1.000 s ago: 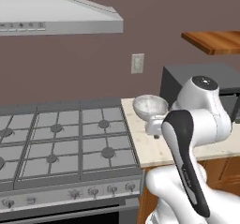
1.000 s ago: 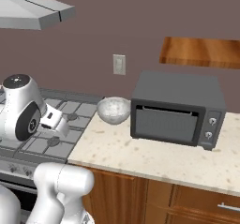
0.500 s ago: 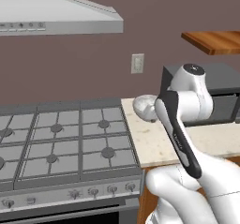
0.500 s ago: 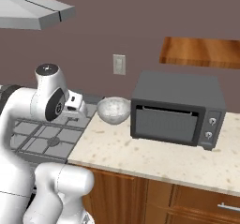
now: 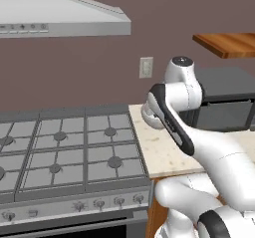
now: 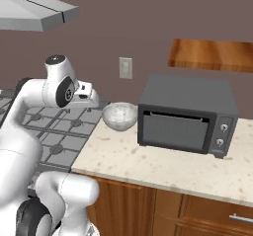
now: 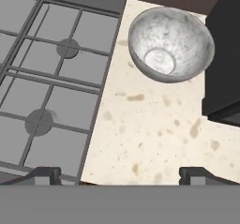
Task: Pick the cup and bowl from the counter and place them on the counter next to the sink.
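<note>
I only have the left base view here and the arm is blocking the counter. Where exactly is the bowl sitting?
Observer: The bowl stands on the counter, between the stovetop and a dark toaster oven.
Operator: Anything inside it?
Observer: No, the hand view shows the bowl's bare bottom.
Operator: Is the tool open?
Observer: Yes. In the hand view the tool has its fingertips spread wide, holding nothing, above bare counter short of the bowl.
Operator: Anything between tool and bowl?
Observer: Nothing but speckled counter.
</note>
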### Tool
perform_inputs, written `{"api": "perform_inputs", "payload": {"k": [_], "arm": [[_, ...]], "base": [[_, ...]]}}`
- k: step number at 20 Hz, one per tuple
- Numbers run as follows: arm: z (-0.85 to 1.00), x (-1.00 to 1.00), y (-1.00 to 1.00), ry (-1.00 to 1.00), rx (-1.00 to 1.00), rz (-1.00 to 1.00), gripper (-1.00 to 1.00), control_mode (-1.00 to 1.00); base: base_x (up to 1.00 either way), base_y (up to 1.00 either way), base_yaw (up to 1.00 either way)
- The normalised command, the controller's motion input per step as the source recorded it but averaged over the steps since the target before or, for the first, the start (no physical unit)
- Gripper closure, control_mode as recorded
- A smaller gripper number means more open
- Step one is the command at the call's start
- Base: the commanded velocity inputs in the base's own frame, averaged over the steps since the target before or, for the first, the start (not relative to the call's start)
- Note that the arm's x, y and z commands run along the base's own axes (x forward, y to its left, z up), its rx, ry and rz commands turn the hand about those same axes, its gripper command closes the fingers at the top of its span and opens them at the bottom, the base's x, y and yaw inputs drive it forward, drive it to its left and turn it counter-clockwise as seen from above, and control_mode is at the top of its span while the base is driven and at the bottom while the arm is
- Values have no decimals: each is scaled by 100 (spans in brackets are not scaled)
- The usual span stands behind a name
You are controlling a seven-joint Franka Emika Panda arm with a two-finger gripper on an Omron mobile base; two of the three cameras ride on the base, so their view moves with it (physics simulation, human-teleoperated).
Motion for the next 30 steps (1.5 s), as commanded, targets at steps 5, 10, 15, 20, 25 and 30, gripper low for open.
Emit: {"api": "perform_inputs", "payload": {"k": [5, 10, 15, 20, 25, 30], "arm": [[-1, 80, -4, 0, -1, 0, -100, -100], [-13, 84, -16, 0, 0, 2, -100, -100], [-24, 59, -23, 0, 0, 2, -100, -100], [-35, 19, -12, -3, 0, 3, -100, -100], [-24, 22, -1, -5, 0, 7, -100, -100], [-25, 45, 0, -3, 0, 10, -100, -100]], "base": [[0, 0, 0], [0, 0, 0], [0, 0, 0], [0, 0, 0], [0, 0, 0], [0, 0, 0]]}}
